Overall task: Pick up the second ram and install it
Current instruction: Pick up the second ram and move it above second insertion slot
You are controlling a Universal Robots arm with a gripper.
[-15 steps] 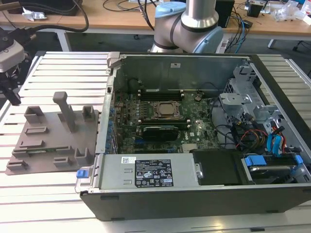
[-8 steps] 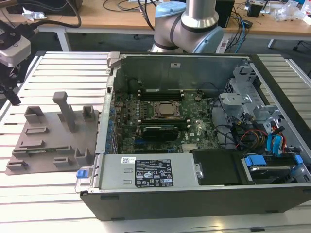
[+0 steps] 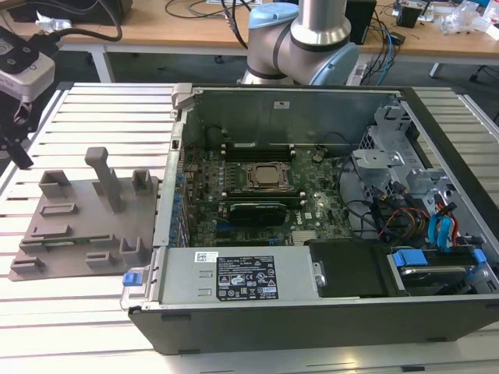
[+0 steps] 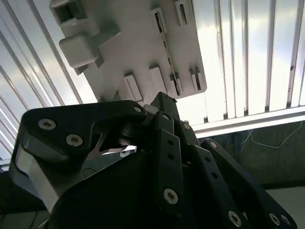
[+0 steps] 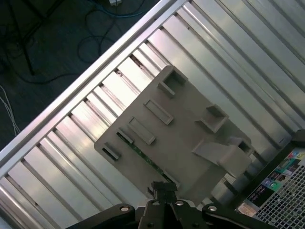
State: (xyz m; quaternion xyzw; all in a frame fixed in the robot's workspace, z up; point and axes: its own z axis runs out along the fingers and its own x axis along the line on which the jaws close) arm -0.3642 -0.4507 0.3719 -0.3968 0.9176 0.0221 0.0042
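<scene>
Second ram [image 5: 144, 156] lies edge-up in a slot of the grey holder tray [image 5: 186, 133], showing as a thin green strip. It sits below the gripper [image 5: 164, 187] and just ahead of its tips, not touched by them.

Under the gripper spreads the slatted metal table [image 3: 93, 117], which carries everything else. Well off to the gripper's side, toward the exterior view's right, stands the open computer case [image 3: 312, 319], with the large green motherboard [image 3: 312, 210] flat in its floor. Behind the case rises the robot arm [image 3: 312, 39].

Much closer, the tray rests flat on the slats, directly beneath the gripper in both wrist views. A tall angled post [image 5: 224, 155] stands up from the tray on the side of the second ram away from the gripper's tips, with several small raised pockets around it.

The gripper hangs in the air above the tray's edge farthest from the case. Its fingertips are drawn together and there is nothing between them.
</scene>
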